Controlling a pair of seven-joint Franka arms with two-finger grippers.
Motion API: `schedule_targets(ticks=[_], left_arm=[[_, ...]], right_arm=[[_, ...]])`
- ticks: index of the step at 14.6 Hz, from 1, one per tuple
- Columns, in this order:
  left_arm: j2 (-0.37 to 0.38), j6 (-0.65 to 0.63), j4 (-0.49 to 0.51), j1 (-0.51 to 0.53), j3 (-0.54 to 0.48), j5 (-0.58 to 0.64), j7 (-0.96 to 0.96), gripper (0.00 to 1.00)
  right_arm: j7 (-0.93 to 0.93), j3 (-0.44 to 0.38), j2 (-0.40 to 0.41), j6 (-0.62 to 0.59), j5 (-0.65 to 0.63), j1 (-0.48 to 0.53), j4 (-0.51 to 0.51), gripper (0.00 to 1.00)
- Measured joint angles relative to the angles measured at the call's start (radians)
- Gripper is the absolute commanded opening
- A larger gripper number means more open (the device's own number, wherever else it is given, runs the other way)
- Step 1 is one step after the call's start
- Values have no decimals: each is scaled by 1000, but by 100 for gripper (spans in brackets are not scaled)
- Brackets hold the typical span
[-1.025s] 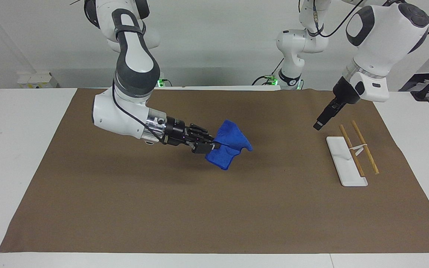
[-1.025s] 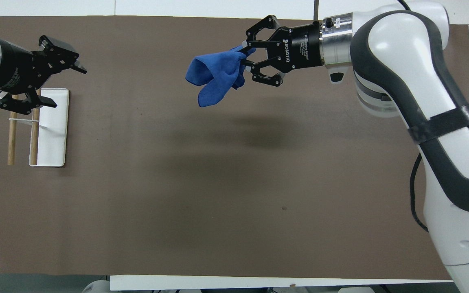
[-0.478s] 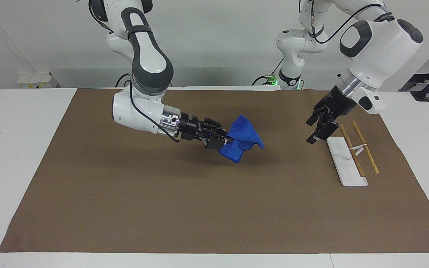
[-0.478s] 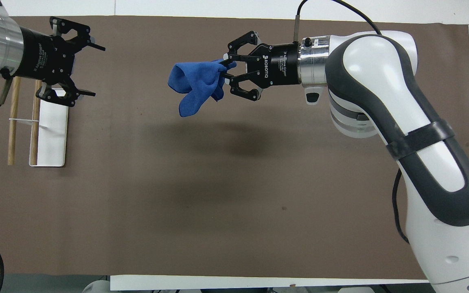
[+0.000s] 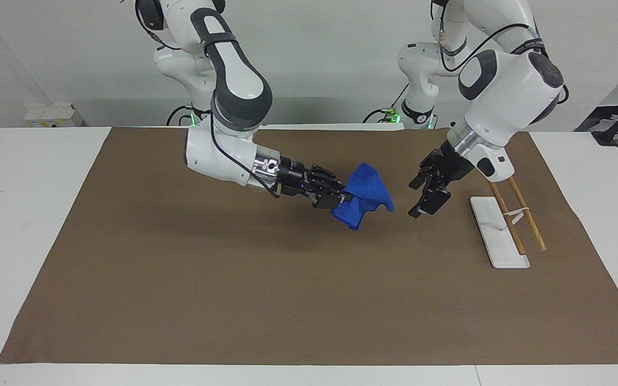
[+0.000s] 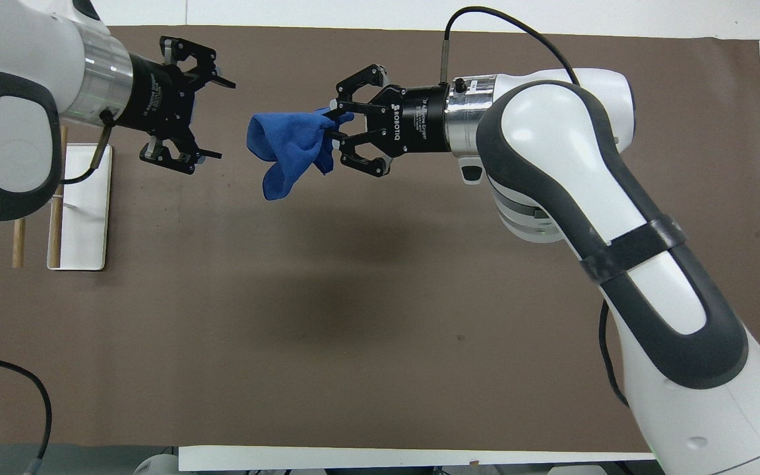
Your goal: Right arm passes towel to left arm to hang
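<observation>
Brown mat point(image 5: 234, 300) covers white table point(image 5: 19, 214); pale wall point(image 5: 314, 53).

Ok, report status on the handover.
Right gripper shut on towel, aloft mid-mat. Left gripper open, facing towel, not touching. Gap between them clear; rack bare.

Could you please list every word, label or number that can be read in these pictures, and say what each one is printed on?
"ROBOTIQ": white print on the black body of the right gripper, which holds the towel.
A smaller white line beneath that brand name: too small to read.
White print on the black body of the left gripper: too small to read.
Nothing readable on the white rack base or the brown mat.
</observation>
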State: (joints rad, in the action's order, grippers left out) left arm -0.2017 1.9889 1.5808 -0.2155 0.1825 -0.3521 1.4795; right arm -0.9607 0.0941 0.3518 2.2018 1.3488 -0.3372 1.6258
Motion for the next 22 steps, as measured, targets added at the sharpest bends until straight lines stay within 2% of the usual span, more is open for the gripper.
schedule_targets(ticks=[2,5,10,12,13,14,15,16,21,22], left_arm=[[-23,11,-17,-22,3,0,36,95],[-42,26,-25,-28,3,0,49,85],[-53,42,-26,-32,6,0,113,84],[-57,42,-26,-39,10,0,127,81],[-60,42,-26,-42,12,0,137,76],[-64,42,-25,-42,15,0,144,57],[-67,42,-23,-42,17,0,148,20],[-69,42,-23,-42,21,0,149,0],[-71,41,-23,-42,29,0,149,0],[-71,41,-23,-42,29,0,149,0]], right_arm=[[0,0,0,0,0,3,0,0],[0,-2,0,0,0,3,0,1],[0,-2,0,2,0,3,0,0],[0,-2,0,4,0,3,0,0],[0,-2,0,5,0,3,1,1],[0,-2,0,5,0,3,1,1],[0,-2,0,5,0,3,1,1],[0,-1,0,5,0,2,1,1],[0,-1,0,6,0,2,1,2],[0,-1,0,6,0,2,1,10]])
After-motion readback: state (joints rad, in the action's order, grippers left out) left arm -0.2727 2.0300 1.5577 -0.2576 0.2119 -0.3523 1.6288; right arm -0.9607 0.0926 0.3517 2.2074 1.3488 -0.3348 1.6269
